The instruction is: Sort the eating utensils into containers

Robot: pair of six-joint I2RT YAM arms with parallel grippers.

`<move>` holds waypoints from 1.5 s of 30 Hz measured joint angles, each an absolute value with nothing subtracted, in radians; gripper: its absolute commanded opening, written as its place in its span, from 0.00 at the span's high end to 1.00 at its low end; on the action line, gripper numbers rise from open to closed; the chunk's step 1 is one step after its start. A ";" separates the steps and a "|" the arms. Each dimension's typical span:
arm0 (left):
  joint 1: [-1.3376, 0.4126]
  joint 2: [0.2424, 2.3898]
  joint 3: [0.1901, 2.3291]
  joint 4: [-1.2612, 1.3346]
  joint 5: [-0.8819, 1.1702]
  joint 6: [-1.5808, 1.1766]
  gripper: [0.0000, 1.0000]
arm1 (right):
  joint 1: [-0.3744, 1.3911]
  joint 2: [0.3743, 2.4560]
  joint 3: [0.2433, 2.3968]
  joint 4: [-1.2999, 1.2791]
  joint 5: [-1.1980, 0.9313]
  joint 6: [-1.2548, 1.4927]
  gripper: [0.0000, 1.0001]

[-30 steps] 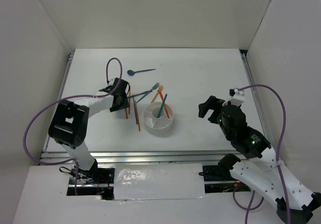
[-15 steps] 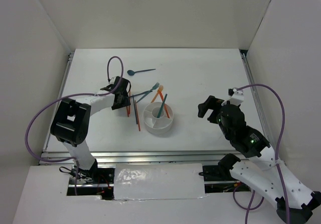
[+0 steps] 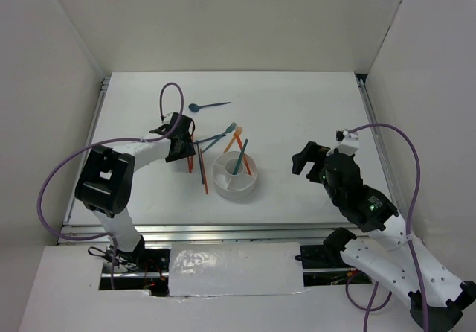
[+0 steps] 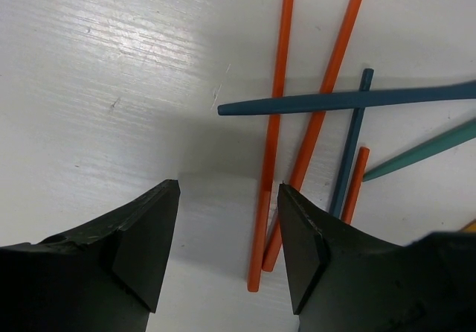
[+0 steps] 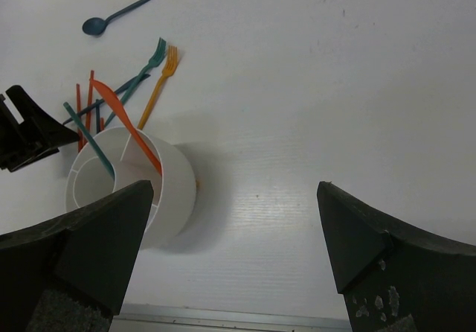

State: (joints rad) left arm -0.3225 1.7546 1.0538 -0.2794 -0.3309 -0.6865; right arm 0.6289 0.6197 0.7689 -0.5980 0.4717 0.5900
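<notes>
White table [image 3: 297, 109], left jaws shifted slightly right, wide beside orange chopsticks [image 4: 274, 123], right jaws wide, barely shifted.

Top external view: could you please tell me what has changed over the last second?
The left end effector edged slightly toward the orange chopsticks in the first half second, then held. It is open and grasps nothing. The right end effector drifted marginally down and is also open. The blue spoon, the chopsticks and the holder stayed put.
</notes>
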 measured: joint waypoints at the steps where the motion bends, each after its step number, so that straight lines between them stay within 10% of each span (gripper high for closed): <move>1: -0.323 1.755 1.054 -0.279 -0.331 -0.686 0.31 | 0.629 0.620 0.769 -0.598 0.471 0.590 0.00; 18: -0.323 1.846 1.141 -0.301 -0.364 -0.690 0.49 | 0.629 0.626 0.769 -0.598 0.466 0.590 0.00; 29: -0.324 1.847 1.152 -0.337 -0.406 -0.711 1.00 | 0.630 0.626 0.769 -0.598 0.466 0.590 0.00; 45: -0.302 1.321 1.141 -0.330 -0.438 -0.544 1.00 | 0.630 0.588 0.769 -0.598 0.468 0.590 0.00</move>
State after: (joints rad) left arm -0.3016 1.3209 1.1412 -0.3298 -0.4377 -0.5442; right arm 0.6304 0.5884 0.7689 -0.5980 0.4683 0.5903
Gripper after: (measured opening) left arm 0.054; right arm 0.998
